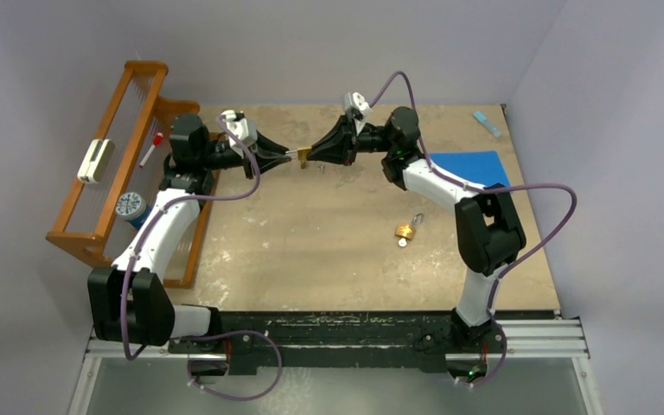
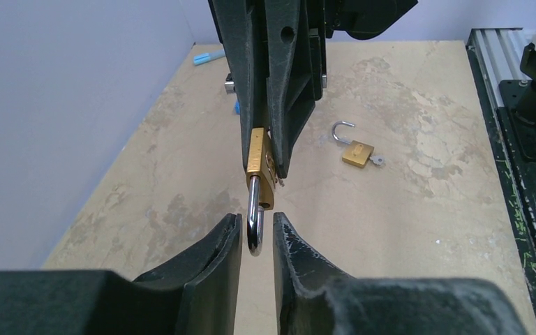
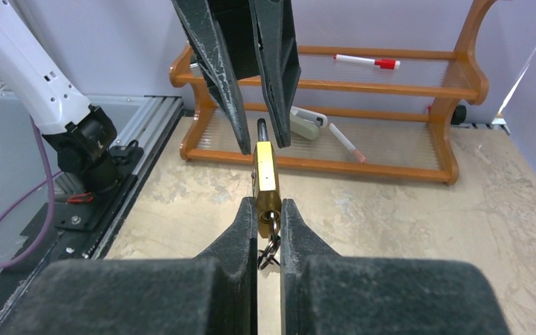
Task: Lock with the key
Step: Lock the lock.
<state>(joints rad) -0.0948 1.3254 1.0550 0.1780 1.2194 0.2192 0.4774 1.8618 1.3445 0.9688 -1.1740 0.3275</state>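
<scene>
A brass padlock (image 1: 303, 156) is held in the air between both grippers, above the far middle of the table. My right gripper (image 3: 269, 209) is shut on the padlock's body (image 3: 266, 178), and a key with a ring (image 3: 269, 248) sticks out of its keyhole between the fingers. My left gripper (image 2: 257, 227) is slightly open around the silver shackle (image 2: 254, 223), with a gap showing on the right side. The padlock's body (image 2: 259, 164) hangs from the right gripper's fingers (image 2: 279, 91). In the top view, the left gripper (image 1: 287, 156) and right gripper (image 1: 316, 151) meet tip to tip.
A second brass padlock (image 1: 408, 231), shackle open and key in it, lies on the table right of centre and also shows in the left wrist view (image 2: 356, 150). A wooden rack (image 1: 104, 173) with a marker (image 1: 150, 149) stands at the left. A blue sheet (image 1: 471, 164) lies at the right.
</scene>
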